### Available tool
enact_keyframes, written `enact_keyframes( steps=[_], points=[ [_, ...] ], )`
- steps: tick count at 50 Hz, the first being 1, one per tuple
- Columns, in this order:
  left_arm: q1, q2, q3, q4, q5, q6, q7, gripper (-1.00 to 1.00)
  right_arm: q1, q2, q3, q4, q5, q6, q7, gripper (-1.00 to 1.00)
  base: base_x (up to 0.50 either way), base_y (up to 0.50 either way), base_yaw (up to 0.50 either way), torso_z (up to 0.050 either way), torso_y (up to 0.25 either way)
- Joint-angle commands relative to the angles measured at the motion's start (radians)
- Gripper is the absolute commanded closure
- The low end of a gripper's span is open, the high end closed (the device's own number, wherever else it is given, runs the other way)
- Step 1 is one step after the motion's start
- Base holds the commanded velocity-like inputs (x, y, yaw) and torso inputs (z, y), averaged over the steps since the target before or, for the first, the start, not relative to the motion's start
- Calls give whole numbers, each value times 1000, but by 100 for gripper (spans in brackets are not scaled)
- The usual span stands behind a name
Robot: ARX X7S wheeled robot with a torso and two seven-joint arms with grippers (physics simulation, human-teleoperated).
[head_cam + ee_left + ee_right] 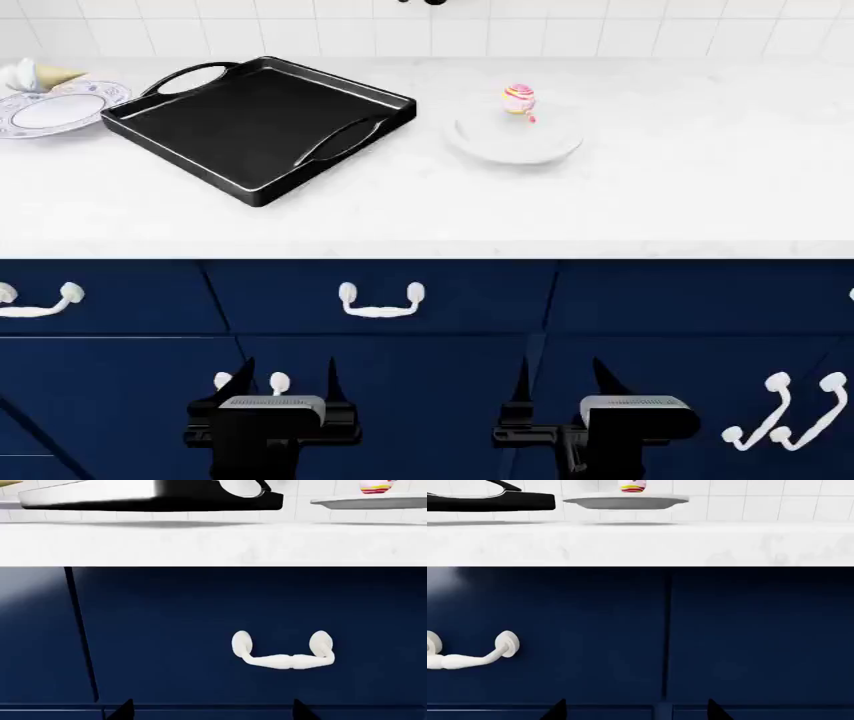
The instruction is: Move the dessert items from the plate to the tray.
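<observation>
Both tools, left tool (271, 378) and right tool (578, 378), hang wide and unloaded below the table (641, 200). The lollipop (519, 99) rests on a white plate (514, 140), right of the empty tray (260, 125); the ice cream cone (40, 74) lies on a patterned plate (54, 110). Raising the right tool above the lollipop seems soundest.

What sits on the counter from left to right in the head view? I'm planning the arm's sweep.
Ice cream cone on a patterned plate → black tray → lollipop on a white plate.
</observation>
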State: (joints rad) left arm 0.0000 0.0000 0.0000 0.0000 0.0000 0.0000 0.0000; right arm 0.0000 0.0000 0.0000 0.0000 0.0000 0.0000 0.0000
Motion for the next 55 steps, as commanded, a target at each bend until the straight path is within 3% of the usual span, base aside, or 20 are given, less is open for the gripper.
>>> enact_keyframes(
  steps=[1,9,24,32,34,39,44,48,55],
  points=[
    [-1,-17,16,-3,-26,-5,-8,-100,1,16,-15,-6,16,0,24,-100,0,0,0,0,0],
    [-1,-45,42,-38,-57,40,-14,-100,3,47,-62,14,-26,-24,81,-100,0,258,0,0,0],
    [-3,-69,75,-60,-81,53,-33,-100,-27,92,-171,-27,-65,-100,53,-100,0,500,0,0,0],
    [16,-83,74,21,-156,6,-15,-100,-46,112,-179,-93,-43,-158,54,-100,0,500,0,41,0],
    [32,-102,71,122,-181,-46,-11,-100,-56,126,-173,-184,-35,-135,48,-100,0,500,0,50,0],
    [52,-206,26,521,-257,-282,-32,-100,-32,169,-141,-535,11,103,17,-100,0,500,0,50,0],
    [-160,-311,-12,754,-348,-592,-57,-100,208,214,-54,-801,174,542,-25,-100,373,407,0,50,0],
    [-437,-371,-50,720,-462,-828,-41,-100,538,241,49,-830,386,1074,-37,-100,250,32,0,50,0],
    [-838,-429,-57,456,-593,-1100,35,-100,955,297,128,-669,473,1479,-60,-100,0,0,0,50,0]
  ],
)
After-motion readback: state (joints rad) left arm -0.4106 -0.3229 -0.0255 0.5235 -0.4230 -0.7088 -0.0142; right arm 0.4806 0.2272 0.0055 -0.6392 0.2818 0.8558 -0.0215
